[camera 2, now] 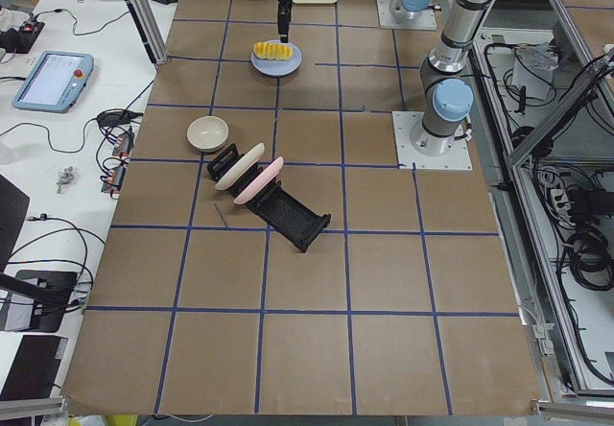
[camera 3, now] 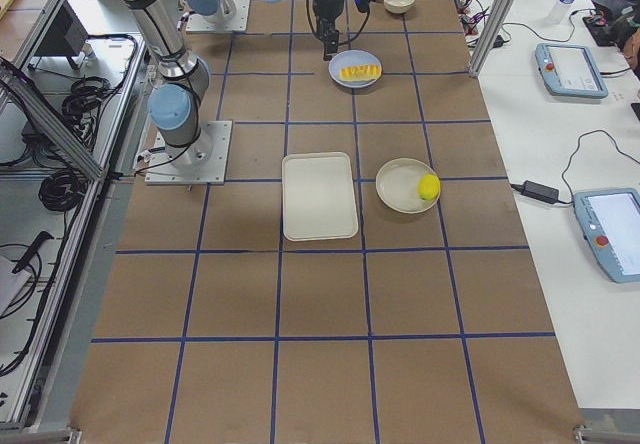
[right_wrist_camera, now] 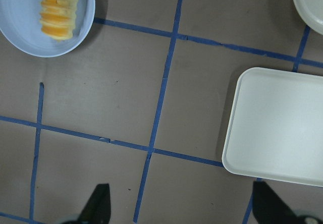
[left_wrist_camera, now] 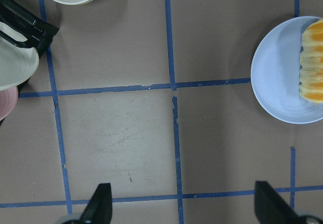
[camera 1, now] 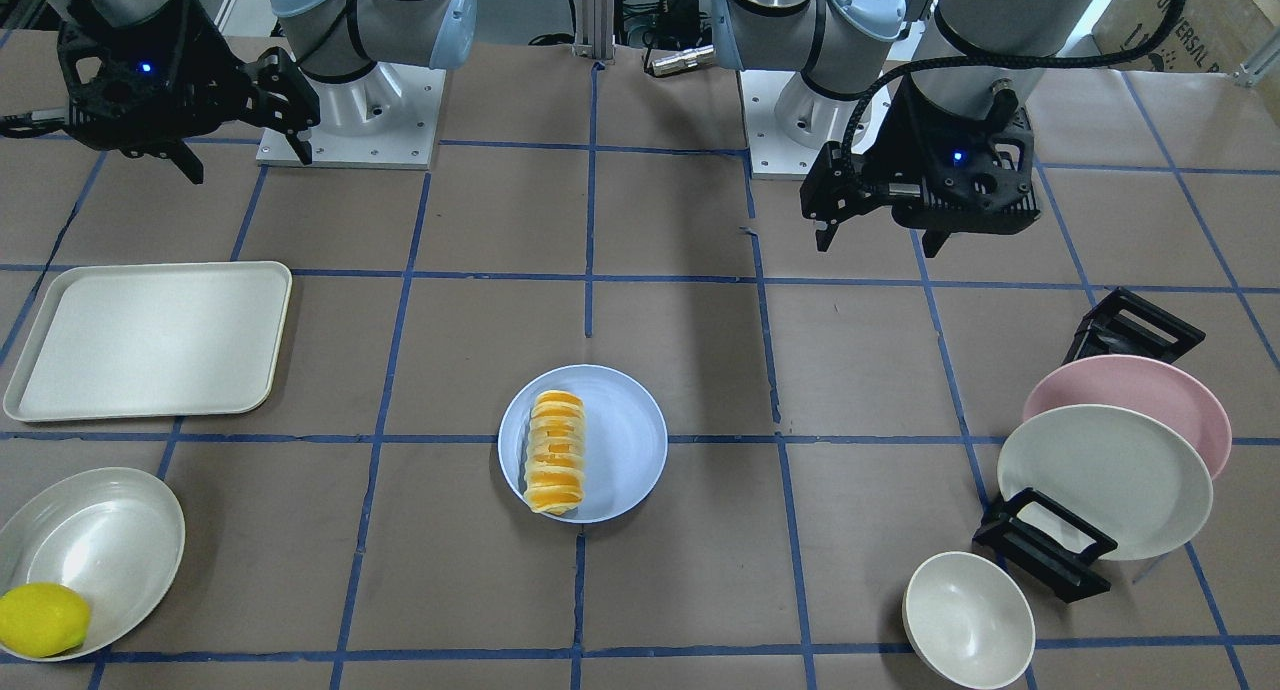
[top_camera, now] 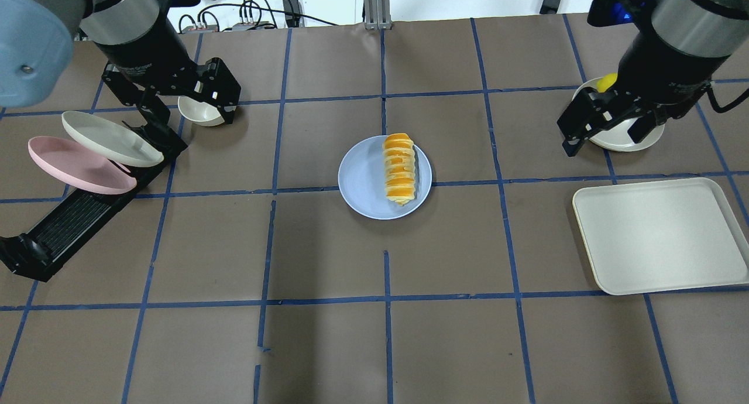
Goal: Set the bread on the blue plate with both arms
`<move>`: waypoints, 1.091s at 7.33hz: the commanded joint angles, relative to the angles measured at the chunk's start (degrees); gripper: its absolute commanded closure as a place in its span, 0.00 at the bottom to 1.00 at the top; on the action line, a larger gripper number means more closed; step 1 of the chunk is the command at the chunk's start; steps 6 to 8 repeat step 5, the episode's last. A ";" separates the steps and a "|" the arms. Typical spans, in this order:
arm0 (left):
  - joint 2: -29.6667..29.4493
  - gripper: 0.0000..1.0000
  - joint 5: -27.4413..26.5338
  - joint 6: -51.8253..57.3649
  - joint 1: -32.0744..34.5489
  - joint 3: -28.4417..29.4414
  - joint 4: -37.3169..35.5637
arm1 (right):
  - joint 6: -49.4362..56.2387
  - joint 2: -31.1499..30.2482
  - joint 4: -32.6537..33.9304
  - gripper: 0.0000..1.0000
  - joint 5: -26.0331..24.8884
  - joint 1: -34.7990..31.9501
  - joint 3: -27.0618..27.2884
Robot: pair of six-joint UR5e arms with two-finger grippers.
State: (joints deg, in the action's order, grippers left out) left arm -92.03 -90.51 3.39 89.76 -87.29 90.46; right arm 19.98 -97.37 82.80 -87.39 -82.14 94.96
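The bread [camera 1: 556, 452], striped orange and cream, lies on the blue plate [camera 1: 625, 440] at the middle of the table, toward one side of it. It also shows in the overhead view [top_camera: 399, 168] on the plate [top_camera: 363, 184]. My left gripper [camera 1: 880, 238] is open and empty, raised well away from the plate. Its wrist view shows the plate [left_wrist_camera: 275, 77] and the bread [left_wrist_camera: 314, 62] at the right edge. My right gripper [camera 1: 245, 160] is open and empty, raised on the other side. Its wrist view shows the plate [right_wrist_camera: 30, 27] at the top left.
A cream tray [camera 1: 150, 340] lies on my right side. A shallow bowl [camera 1: 100, 540] there holds a yellow lemon [camera 1: 40, 618]. On my left, a black rack [top_camera: 76, 216] holds a pink plate [camera 1: 1150, 390] and a cream plate [camera 1: 1100, 480]. A small bowl [camera 1: 968, 620] stands beside it.
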 commanded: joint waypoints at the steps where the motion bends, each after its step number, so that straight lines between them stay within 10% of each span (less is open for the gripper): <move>1: -0.08 0.00 0.07 0.03 0.06 0.11 -0.02 | 1.29 -3.07 0.25 0.01 0.20 0.58 4.59; 8: -0.35 0.00 0.34 -0.06 0.24 0.02 -0.11 | 0.68 -3.35 5.96 0.01 1.52 0.58 6.64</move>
